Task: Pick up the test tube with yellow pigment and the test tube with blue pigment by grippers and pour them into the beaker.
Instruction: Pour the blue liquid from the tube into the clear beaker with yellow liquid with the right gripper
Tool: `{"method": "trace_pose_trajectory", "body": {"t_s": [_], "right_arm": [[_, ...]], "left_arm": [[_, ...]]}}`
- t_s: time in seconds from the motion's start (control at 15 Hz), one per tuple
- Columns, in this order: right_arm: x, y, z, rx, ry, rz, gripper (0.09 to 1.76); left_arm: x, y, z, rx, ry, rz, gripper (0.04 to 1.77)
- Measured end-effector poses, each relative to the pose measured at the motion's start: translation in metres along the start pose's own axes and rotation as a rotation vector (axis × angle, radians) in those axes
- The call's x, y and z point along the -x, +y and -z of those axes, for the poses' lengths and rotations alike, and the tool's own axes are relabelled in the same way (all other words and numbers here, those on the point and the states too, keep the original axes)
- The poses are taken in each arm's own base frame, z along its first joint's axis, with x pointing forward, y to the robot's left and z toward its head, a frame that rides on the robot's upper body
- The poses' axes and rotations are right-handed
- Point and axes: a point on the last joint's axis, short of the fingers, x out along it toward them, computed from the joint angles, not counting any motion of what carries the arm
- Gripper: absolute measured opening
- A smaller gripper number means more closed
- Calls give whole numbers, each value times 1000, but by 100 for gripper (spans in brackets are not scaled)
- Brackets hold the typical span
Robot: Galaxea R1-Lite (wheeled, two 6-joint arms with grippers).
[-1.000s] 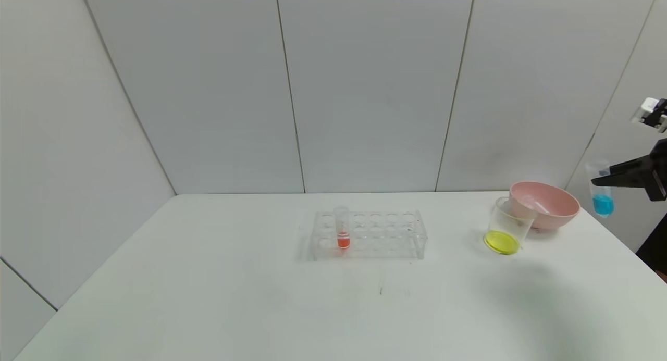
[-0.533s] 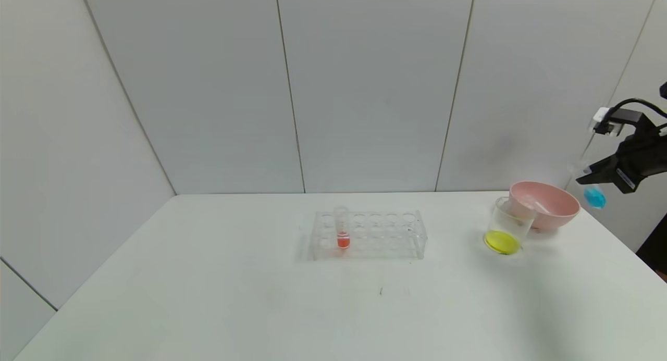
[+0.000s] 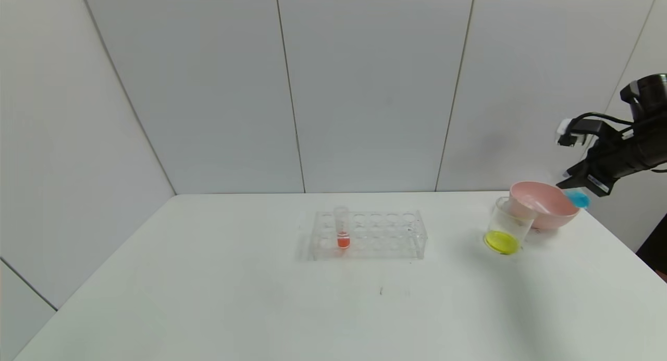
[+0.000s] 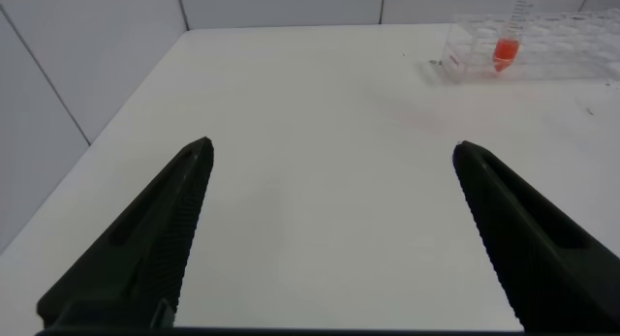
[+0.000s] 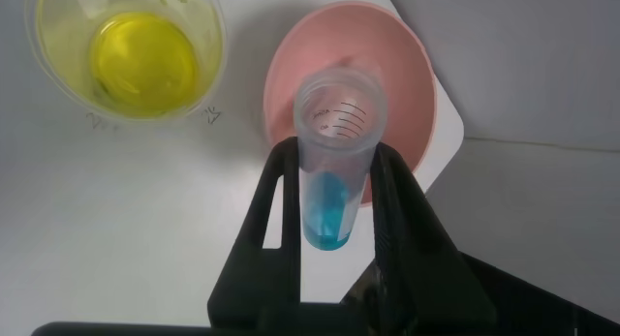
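My right gripper [image 3: 572,183] hangs at the far right, just above the pink bowl's far rim, shut on the test tube with blue pigment [image 3: 577,198]. In the right wrist view this tube [image 5: 334,133] sits clamped between the two black fingers [image 5: 276,210], its open mouth over the bowl and the blue liquid pooled at its bottom end. The beaker [image 3: 509,215] stands left of the bowl, with a small gap between them, with yellow liquid at its bottom; it also shows as the beaker [image 5: 211,75] in the right wrist view. No test tube with yellow pigment is in view. My left gripper [image 4: 331,147] is open over bare table.
The pink bowl [image 3: 560,207] sits near the table's right back corner with a pale clear shape lying in it. A clear tube rack [image 3: 385,236] stands mid-table holding one tube of orange-red liquid [image 3: 342,231]. The table's right edge runs close behind the bowl.
My right gripper has carried the blue tube left from beyond the table's edge to the bowl's far rim, and the tube has tipped from hanging upright to a slant.
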Motion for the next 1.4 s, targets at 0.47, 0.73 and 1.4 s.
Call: {"method": "trace_pose_trajectory", "body": {"t_s": [0.47, 0.73, 1.4], "right_arm": [[-3, 20, -28, 156, 72, 21, 50], [-6, 31, -38, 238, 139, 27, 50], [-20, 44, -53, 395, 300, 87, 50]], "left_arm": [[0, 0, 0, 0, 0, 0, 176], [0, 0, 0, 0, 0, 0, 176], [0, 0, 0, 0, 0, 0, 176]]}}
